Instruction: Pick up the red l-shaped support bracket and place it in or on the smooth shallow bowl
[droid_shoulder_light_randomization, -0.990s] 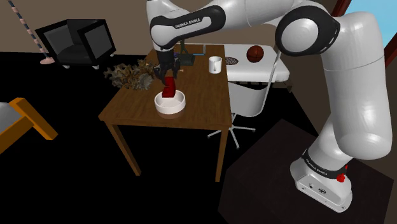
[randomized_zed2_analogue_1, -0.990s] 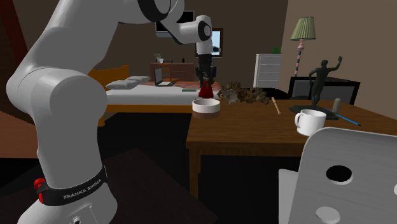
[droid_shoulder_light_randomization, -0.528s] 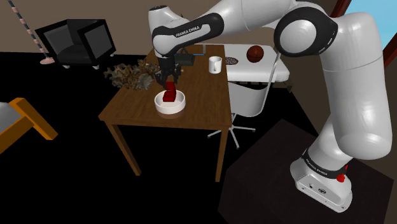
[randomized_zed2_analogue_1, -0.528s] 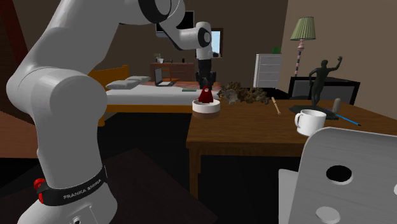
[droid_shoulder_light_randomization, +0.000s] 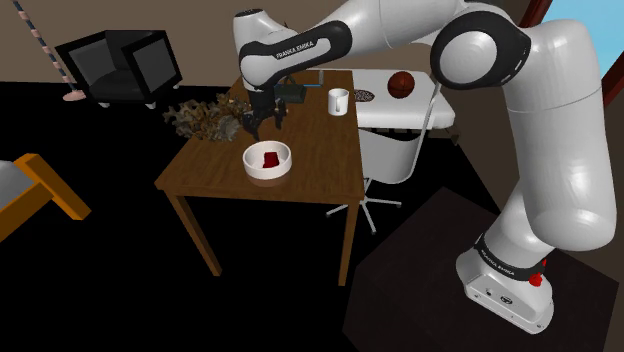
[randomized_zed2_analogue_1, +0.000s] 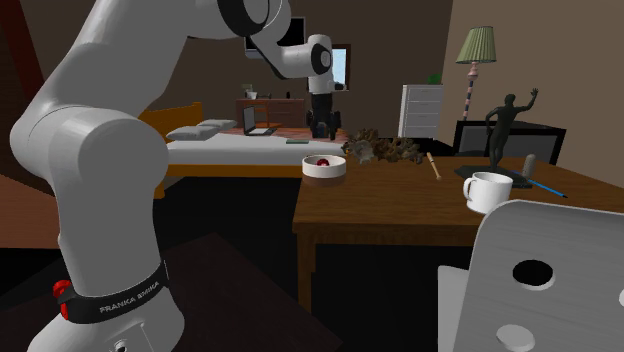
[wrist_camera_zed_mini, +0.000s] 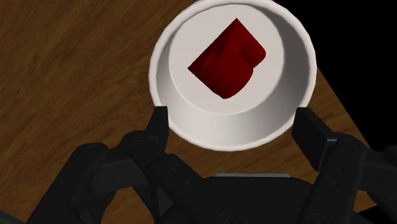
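Placement is looking complete, judging by how things are lying: the red bracket (wrist_camera_zed_mini: 228, 58) is resting on the flat floor of the white bowl (droid_shoulder_light_randomization: 268, 177), well inside the rim and touching nothing but the bowl. The gripper (droid_shoulder_light_randomization: 262, 125) is hovering directly above it with its fingers (wrist_camera_zed_mini: 159, 122) spread wide, one showing on each side of the bowl in the wrist view and neither touching the rim or the bracket, so nothing is being held. That wide spread is making sense for a release, since it is leaving the bracket free to sit by its own weight instead of being dragged upward. The bowl is sitting on the brown table (droid_shoulder_light_randomization: 320, 170), close to the edge that is facing the second exterior view's left, with a pile of brown clutter (droid_shoulder_light_randomization: 205, 118) just beyond it and a white mug (droid_shoulder_light_randomization: 338, 101) well apart. A straight lift away is probably all that is remaining, and it is carrying little risk while the fingers are staying clear of the rim.
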